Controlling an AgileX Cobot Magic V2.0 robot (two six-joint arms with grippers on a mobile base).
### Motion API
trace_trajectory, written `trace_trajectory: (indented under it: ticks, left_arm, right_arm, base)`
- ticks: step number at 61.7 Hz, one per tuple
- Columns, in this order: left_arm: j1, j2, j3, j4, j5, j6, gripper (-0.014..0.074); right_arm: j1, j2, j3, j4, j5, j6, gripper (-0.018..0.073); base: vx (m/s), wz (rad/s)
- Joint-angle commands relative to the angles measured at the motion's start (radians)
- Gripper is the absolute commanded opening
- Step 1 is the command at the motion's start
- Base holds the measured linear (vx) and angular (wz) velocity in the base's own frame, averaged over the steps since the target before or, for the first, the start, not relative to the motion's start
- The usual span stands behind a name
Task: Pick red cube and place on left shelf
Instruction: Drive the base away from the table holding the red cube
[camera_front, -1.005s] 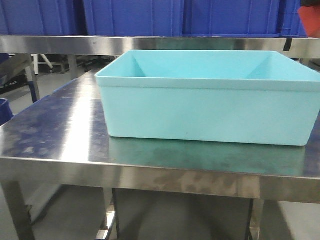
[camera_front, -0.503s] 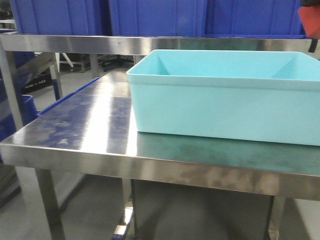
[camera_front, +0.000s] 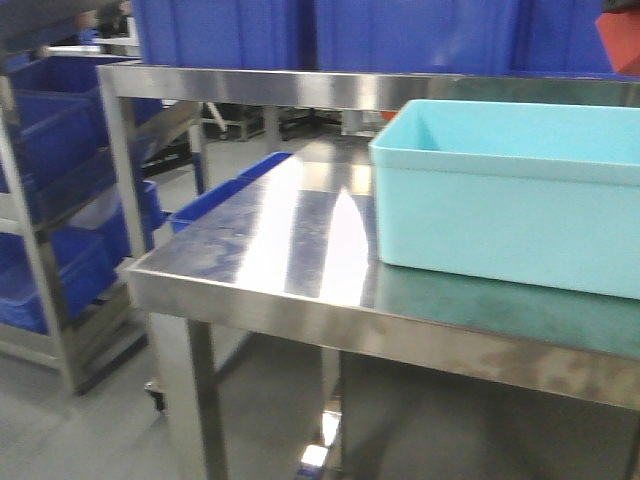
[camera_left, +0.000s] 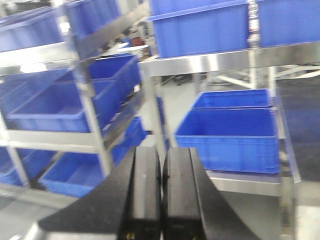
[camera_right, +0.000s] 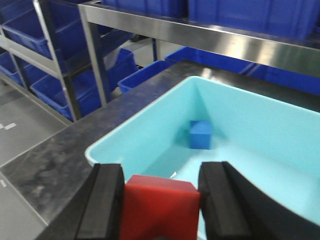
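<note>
My right gripper (camera_right: 161, 186) is shut on the red cube (camera_right: 160, 210), which sits squarely between its two black fingers, above the near rim of a pale teal tub (camera_right: 131, 129). A red patch (camera_front: 622, 38) shows at the front view's right edge. The left shelf (camera_front: 45, 280), a steel rack loaded with blue crates, stands at the far left, apart from the cube. The same left shelf (camera_left: 92, 120) fills the left wrist view, and the left shelf (camera_right: 52, 55) also shows in the right wrist view. My left gripper (camera_left: 161, 162) is shut with nothing in it.
A small blue cube (camera_right: 200, 134) lies inside the tub. The teal tub (camera_front: 500, 210) rests on a steel worktable (camera_front: 270, 260) with a raised steel shelf of blue crates (camera_front: 230, 30) behind it. A blue crate (camera_left: 227, 137) sits low on another rack.
The front view has swung left: the tub and table slid to the right of the frame, and the rack with blue crates has come into view at the left.
</note>
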Motion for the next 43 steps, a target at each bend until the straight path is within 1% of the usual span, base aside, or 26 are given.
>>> trace_trajectory:
  ticks: [1,29,43]
  left_arm:
    - [-0.007,0.0,0.022,-0.005,-0.09,0.001,0.0106]
    - [-0.007,0.0,0.022,-0.005,-0.09,0.001,0.0106]
    - [-0.007,0.0,0.022,-0.005,-0.09,0.001,0.0106]
  right_arm:
    - [-0.006,-0.011,-0.029,-0.001,-0.091,0.0,0.0059]
    - [-0.006,-0.011,-0.029,-0.001,-0.091,0.0,0.0059]
    - [-0.006,-0.011,-0.029,-0.001,-0.091,0.0,0.0059]
  base:
    - [-0.07,0.43]
    - [-0.03,0.37]
    - [-0.02,0.5]
